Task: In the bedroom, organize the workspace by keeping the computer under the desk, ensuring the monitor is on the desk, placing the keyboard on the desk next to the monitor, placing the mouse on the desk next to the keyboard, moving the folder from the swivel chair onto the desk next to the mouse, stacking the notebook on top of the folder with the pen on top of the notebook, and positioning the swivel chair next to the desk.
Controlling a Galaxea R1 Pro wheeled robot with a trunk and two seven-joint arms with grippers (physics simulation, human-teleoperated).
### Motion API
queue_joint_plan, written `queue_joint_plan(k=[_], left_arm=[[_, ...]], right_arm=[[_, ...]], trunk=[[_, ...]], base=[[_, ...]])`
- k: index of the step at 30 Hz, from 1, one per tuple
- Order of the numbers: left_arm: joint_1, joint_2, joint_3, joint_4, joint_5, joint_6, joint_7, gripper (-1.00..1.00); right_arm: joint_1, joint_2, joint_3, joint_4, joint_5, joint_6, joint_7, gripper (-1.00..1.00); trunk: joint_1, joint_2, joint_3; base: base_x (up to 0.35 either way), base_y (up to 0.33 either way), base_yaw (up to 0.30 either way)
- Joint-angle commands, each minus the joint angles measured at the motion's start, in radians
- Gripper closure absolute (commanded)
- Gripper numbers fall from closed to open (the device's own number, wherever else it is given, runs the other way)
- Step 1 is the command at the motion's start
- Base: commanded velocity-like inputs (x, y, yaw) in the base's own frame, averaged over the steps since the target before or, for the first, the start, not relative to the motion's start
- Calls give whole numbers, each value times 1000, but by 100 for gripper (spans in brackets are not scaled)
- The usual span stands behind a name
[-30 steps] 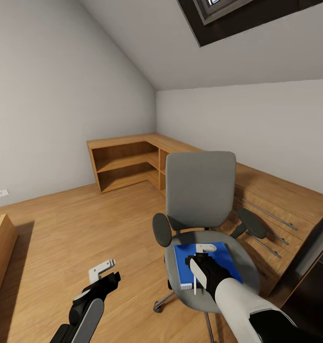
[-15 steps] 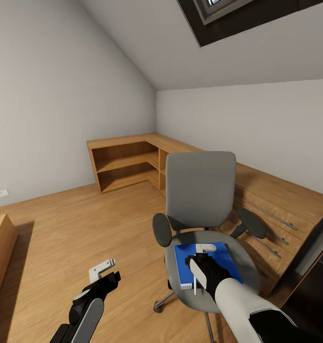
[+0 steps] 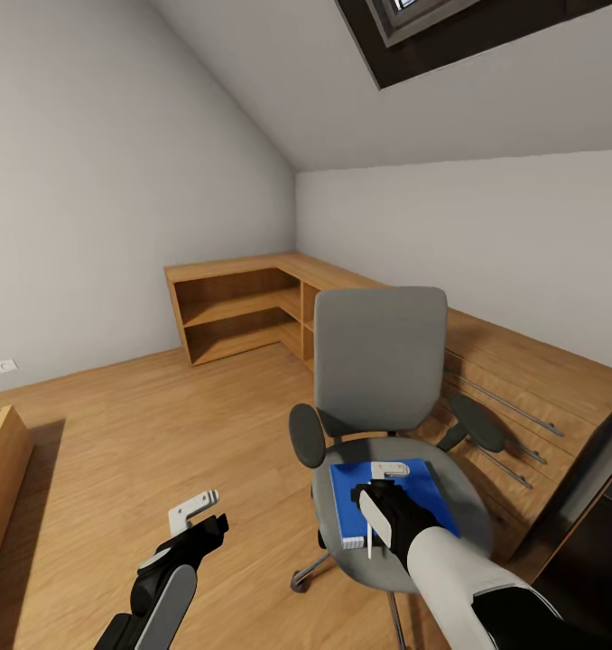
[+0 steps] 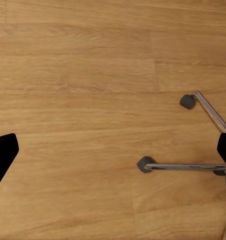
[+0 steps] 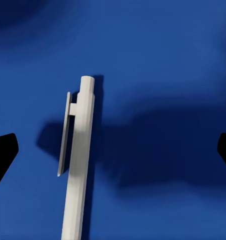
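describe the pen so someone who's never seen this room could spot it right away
Find the grey swivel chair in the middle of the wooden floor; a blue book lies flat on its seat. The pen lies on that blue cover, beneath the right gripper: a slim white stick with a clip.

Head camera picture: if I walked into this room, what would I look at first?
Probably the grey swivel chair in the middle of the wooden floor, with a bright blue folder lying on its seat. The right end effector hangs open just above that folder, where a white pen lies on the blue cover. The left end effector hovers open over the floor beside the chair.
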Motion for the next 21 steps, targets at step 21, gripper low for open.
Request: queue_joint_plan(k=[21], left_arm=[[0, 0, -1, -4, 7, 2, 8, -100]], right_arm=[[-1, 0, 7, -2, -11, 5, -21, -100]], trunk=[[0, -1, -1]], base=[[0, 0, 53]])
